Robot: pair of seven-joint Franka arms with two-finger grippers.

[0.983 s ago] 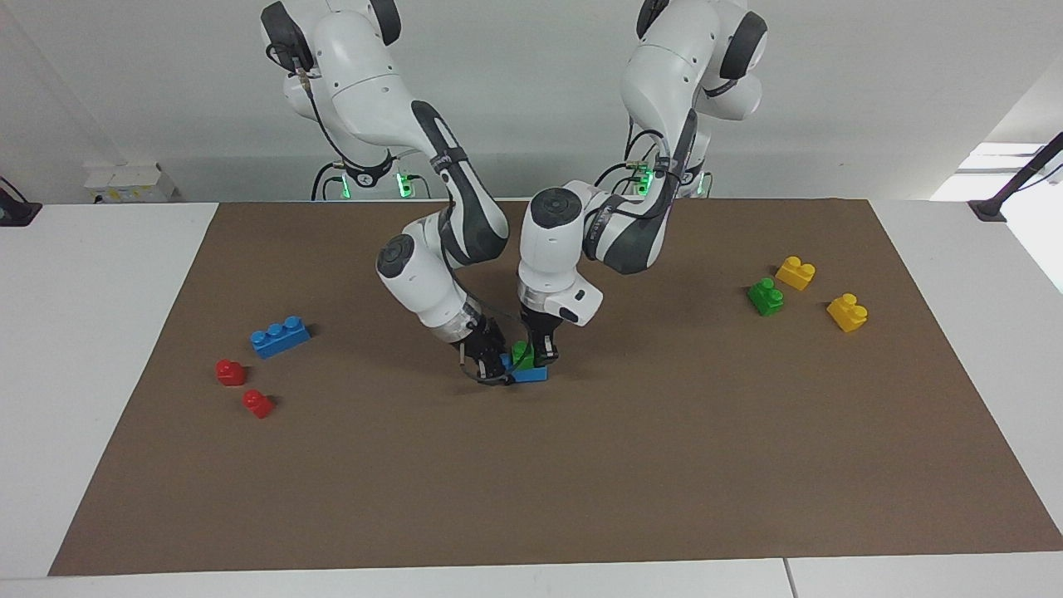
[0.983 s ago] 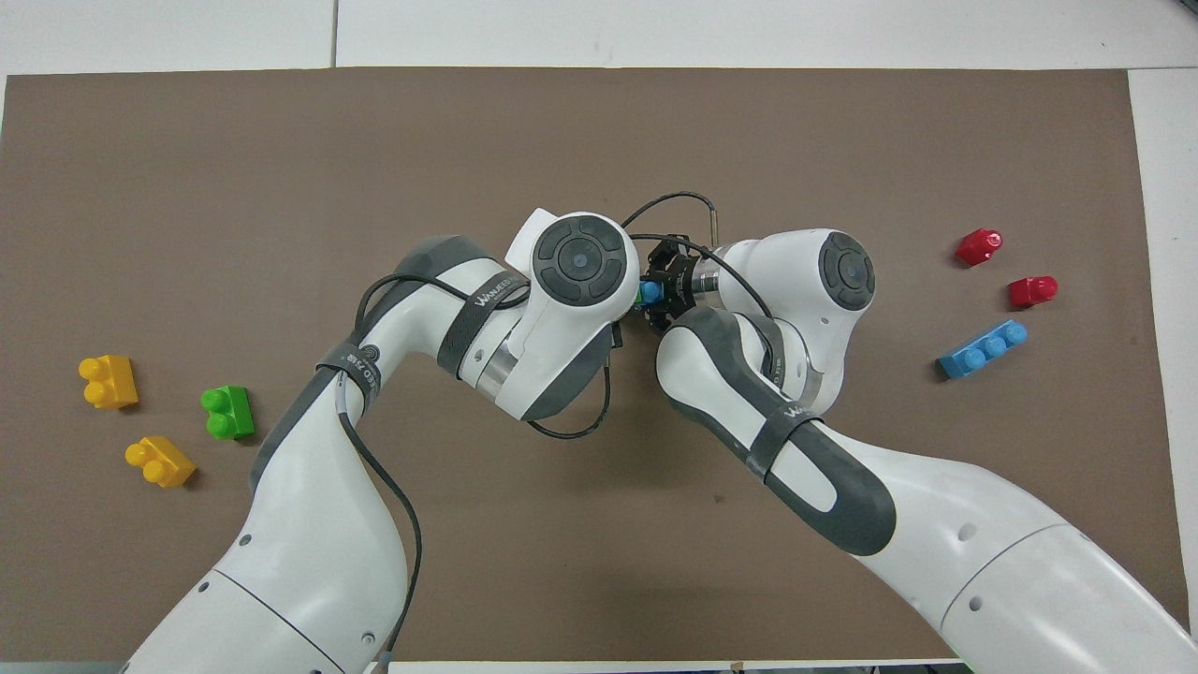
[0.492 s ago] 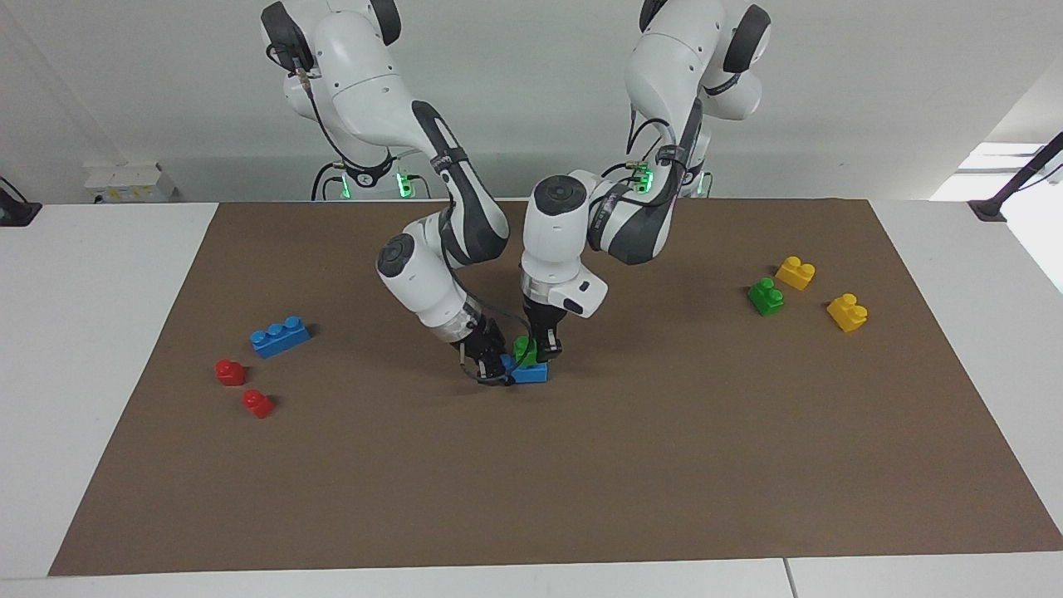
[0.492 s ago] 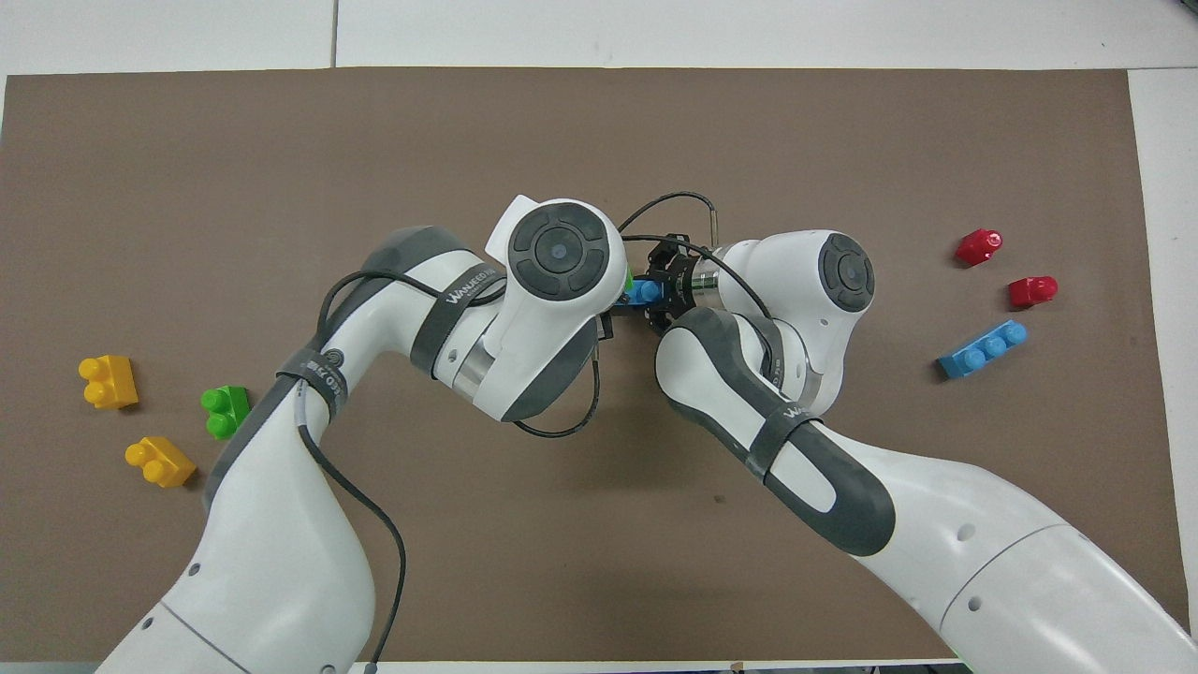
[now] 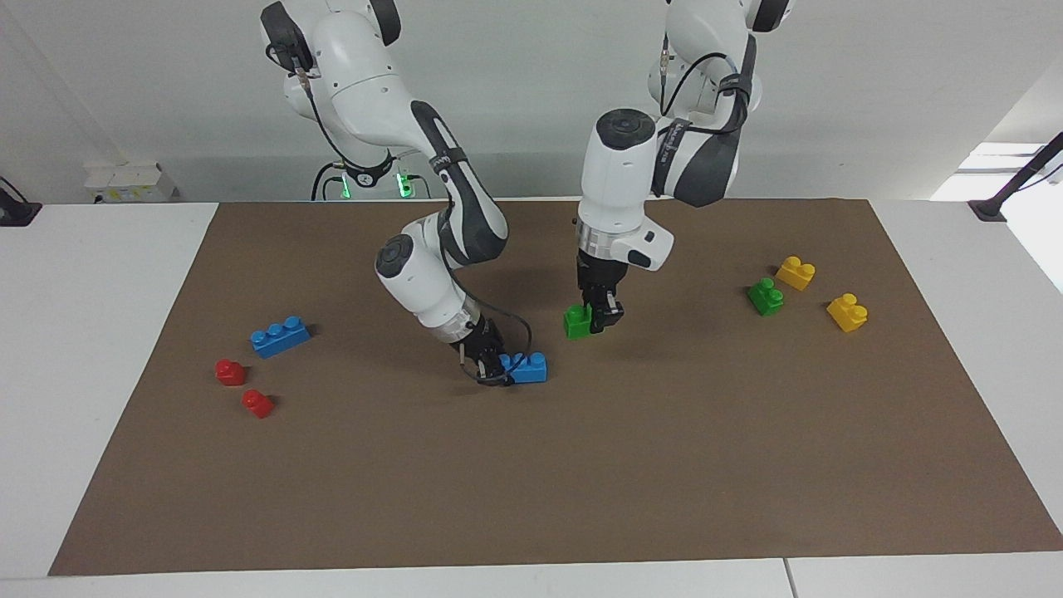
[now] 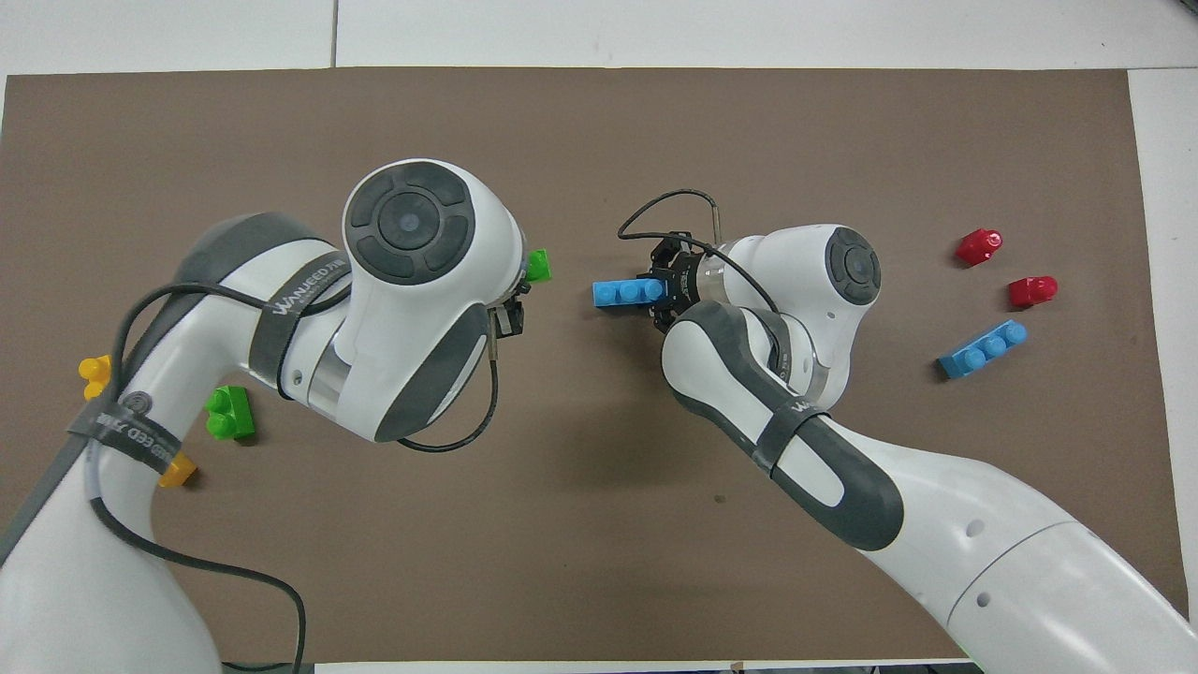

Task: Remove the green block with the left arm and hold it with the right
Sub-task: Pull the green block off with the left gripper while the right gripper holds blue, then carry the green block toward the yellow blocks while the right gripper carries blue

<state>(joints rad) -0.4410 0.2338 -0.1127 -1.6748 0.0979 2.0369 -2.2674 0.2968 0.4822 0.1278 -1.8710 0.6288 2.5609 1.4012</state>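
Pinching the green block (image 5: 575,321) above the tabletop (image 5: 664,465), the left gripper (image 5: 600,316) hangs near the blue brick (image 5: 528,367). The right gripper (image 5: 490,363) seems clamped on that brick. An off-centre grip could drop the block.

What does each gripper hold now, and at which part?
The left gripper holds the green block by one end, lifted above the mat. The right gripper holds the blue brick by the end toward the right arm's side, on the mat.

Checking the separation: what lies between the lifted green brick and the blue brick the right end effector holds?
Nothing: in the overhead view only bare brown mat separates the small green plastic brick from the blue three-stud brick.
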